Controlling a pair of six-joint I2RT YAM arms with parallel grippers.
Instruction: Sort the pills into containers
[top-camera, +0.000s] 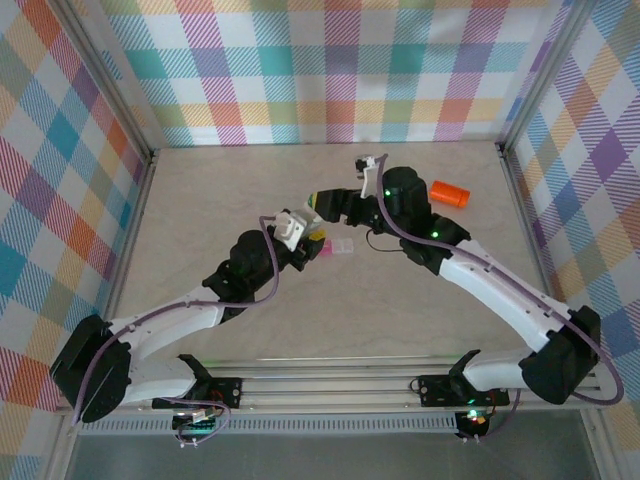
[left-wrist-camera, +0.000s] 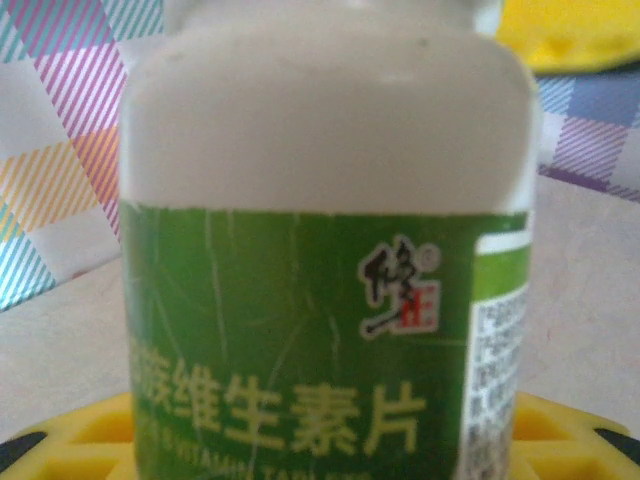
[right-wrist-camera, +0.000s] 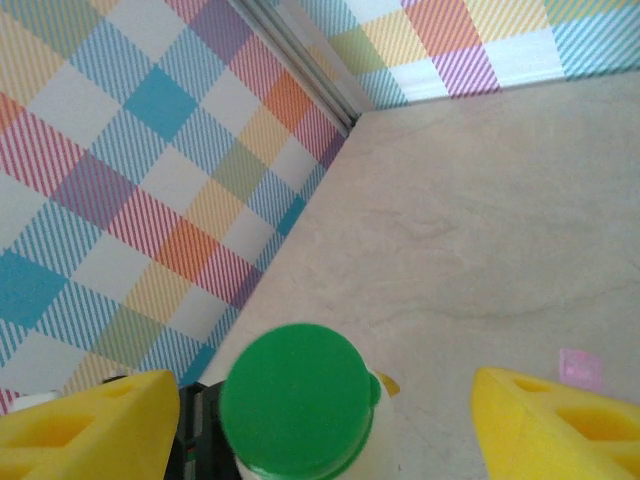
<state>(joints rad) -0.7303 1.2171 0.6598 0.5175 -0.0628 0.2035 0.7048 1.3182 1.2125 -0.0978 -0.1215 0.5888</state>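
Left tool (top-camera: 308, 243): we see it clamped on the body of the white bottle (left-wrist-camera: 320, 170), yellow pads low on either side of the green label.
Right tool (right-wrist-camera: 325, 400): jaws spread wide, one yellow finger (right-wrist-camera: 90, 425) on each side of the green cap (right-wrist-camera: 298, 400), neither touching it.
White bottle: mid-desk, between the two tools, cap on; we cannot tell whether it stands on the desk (top-camera: 250, 180) or hangs above it.
Other containers: the orange vial (top-camera: 450, 193) lies on its side, well apart, beyond the right arm's elbow; the pink tube (top-camera: 343, 247) lies just beside the left tool.
Step in hand: we judge this is the uncapping, with the right tool to take the cap while the left anchors the bottle.
Doing it well: the cap sits a touch left of centre between the fingers, so we centre first. We then close squarely on the cap's side wall, not the bottle's shoulder, and twist about the bottle's own axis.
Watch for: an off-centre bite could tip the bottle in the left grip or slide off the smooth cap.
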